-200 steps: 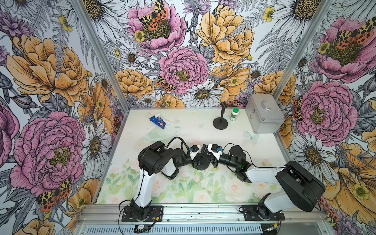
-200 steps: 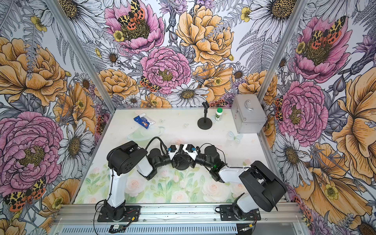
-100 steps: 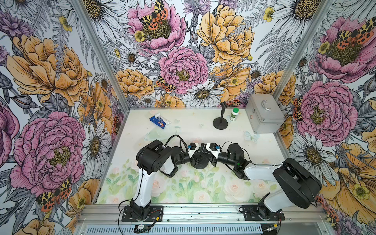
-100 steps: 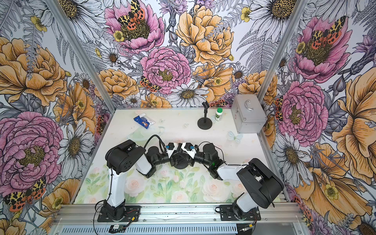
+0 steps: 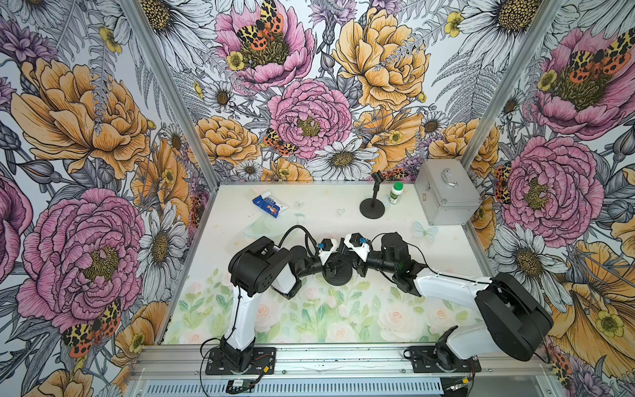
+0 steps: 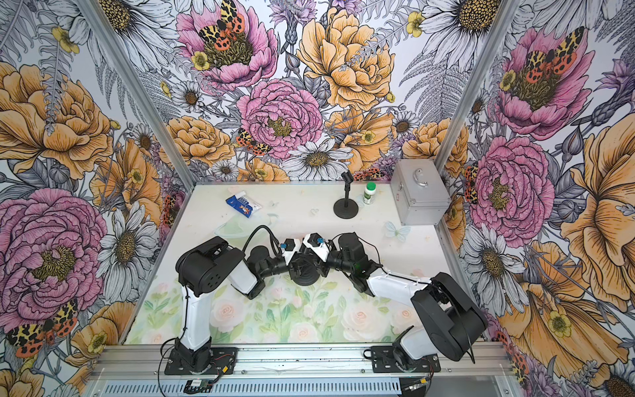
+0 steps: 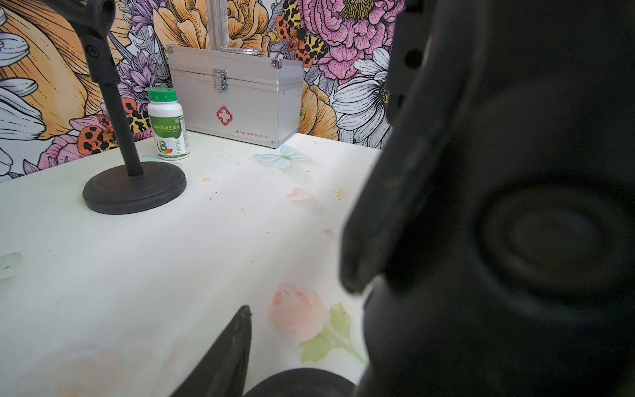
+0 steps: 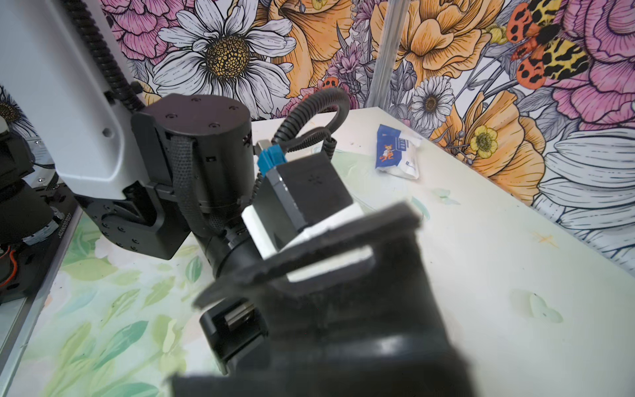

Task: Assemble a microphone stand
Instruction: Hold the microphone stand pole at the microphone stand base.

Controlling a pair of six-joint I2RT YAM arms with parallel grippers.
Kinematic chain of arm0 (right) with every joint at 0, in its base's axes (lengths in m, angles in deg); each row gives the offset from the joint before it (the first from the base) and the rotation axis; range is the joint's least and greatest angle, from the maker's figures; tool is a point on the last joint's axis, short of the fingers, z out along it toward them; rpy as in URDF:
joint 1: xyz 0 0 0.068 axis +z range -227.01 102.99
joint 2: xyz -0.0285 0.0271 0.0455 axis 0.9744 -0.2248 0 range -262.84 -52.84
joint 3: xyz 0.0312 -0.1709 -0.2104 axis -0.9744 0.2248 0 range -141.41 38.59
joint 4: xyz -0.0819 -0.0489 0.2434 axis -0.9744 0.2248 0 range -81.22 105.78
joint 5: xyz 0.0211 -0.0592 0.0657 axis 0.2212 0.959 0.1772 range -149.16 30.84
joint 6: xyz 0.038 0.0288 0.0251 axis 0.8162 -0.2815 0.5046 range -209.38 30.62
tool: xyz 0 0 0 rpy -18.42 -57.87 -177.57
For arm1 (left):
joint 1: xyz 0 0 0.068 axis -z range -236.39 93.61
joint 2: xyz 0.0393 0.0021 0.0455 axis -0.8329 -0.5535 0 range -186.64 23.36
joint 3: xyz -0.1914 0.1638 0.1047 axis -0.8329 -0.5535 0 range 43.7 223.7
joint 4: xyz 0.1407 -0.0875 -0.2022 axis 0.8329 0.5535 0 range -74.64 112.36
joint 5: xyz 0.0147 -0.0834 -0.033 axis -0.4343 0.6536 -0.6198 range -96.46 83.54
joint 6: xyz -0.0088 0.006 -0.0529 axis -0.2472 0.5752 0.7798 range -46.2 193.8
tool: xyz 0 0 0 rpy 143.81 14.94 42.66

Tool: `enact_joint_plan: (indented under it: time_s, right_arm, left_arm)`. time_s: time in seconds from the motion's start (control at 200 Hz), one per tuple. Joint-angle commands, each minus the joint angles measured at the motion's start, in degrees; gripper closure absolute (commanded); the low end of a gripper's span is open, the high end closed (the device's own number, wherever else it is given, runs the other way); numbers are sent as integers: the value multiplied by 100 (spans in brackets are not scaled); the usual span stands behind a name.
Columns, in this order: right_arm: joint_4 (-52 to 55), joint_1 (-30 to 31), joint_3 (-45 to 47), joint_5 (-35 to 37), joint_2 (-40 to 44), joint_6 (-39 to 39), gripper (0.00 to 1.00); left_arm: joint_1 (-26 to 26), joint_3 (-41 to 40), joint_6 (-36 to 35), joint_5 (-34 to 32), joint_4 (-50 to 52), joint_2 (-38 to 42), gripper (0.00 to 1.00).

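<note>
I am watching the black round stand base (image 5: 338,277) showing at the centre of the pale floral table (image 5: 446,261). The left gripper (image 5: 332,266) is reaching in from nine o'clock with its jaws standing apart; whether they are touching the base I cannot tell. The right gripper (image 5: 346,264) is crowding in from three o'clock, jaws together, contents hidden. An upright black microphone stand (image 5: 372,206) is standing at one o'clock, well apart.

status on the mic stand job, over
Left gripper at base, jaws unclear. Right gripper shut, hold unclear. Base under both, centre. Other stand, bottle, case at back, apart from arms.
</note>
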Motion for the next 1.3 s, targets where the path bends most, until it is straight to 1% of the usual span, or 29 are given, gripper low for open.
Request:
enact_joint_plan:
  time_s: [0.0, 0.03, 0.1, 0.165, 0.32, 0.42, 0.51, 0.565, 0.61, 0.69, 0.71, 0.766, 0.841, 0.921, 0.976, 1.011, 1.136, 1.296]
  right_arm:
    - [1615, -50, -145, 166, 60, -168, 100]
    - [1804, -51, -226, 154, 59, -247, 100]
    - [2244, -56, -467, 210, 19, -419, 100]
    - [2432, -68, -620, 231, -8, -425, 100]
    - [2376, -95, -651, 209, -194, -450, 100]
    - [1989, -105, -496, 164, -290, -339, 100]
    - [1600, -128, -326, 183, -291, -212, 100]
    - [1569, -146, -295, 187, -292, -212, 100]
    - [1539, -164, -268, 196, -269, -212, 100]
    - [1364, -214, -122, 221, -174, -162, 100]
    - [1310, -226, -75, 241, -133, -138, 100]
    - [1232, -275, 20, 253, -52, -96, 100]
    - [1232, -312, 80, 228, -14, -125, 100]
    - [1236, -367, 89, 138, 6, -163, 100]
    - [1309, -443, 53, 19, 8, -194, 100]
    - [1402, -475, -9, -32, 6, -227, 100]
    - [1871, -516, -253, -108, -10, -447, 100]
    - [1970, -558, -273, -149, -13, -483, 100]
  left_arm:
    - [143, 25, -39, 51, -109, 3, 49]
    - [158, 0, -76, -12, -105, 57, 48]
    - [145, 38, -12, 63, -105, 44, 48]
    - [146, 46, -18, 64, -105, 30, 48]
    - [144, 26, -83, 62, -105, -28, 49]
    - [110, 107, -86, 73, -105, -126, 50]
    - [67, 108, -49, 22, -107, -124, 58]
    - [57, 90, -69, 32, -107, -135, 59]
    - [69, 98, -95, 92, -110, -150, 64]
    - [107, 101, -179, 157, -110, -148, 68]
    - [109, 95, -189, 150, -111, -137, 71]
    - [117, 73, -221, 131, -106, -126, 76]
    - [109, 48, -228, 114, -107, -113, 79]
    - [87, 39, -221, 158, -107, -93, 79]
    - [56, 28, -177, 141, -109, -76, 72]
    - [24, 27, -142, 152, -105, -68, 70]
    - [-36, 107, -27, 290, -107, -90, 67]
    - [-34, 98, -19, 310, -105, -88, 66]
